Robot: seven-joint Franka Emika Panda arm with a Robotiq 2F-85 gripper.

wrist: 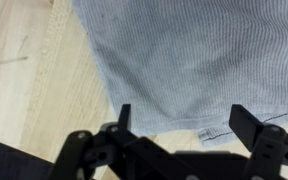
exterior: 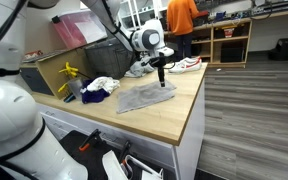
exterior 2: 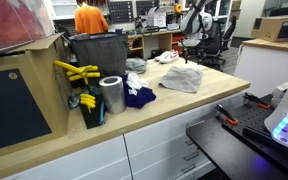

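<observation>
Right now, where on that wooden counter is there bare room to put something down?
The widest bare patch is the front of the counter, between the gray cloth and the near edge. The open gripper hangs over that cloth's hem, with bare wood beside it. It is crowded toward the left: blue cloth, metal cylinder, yellow tools, black bin.
</observation>
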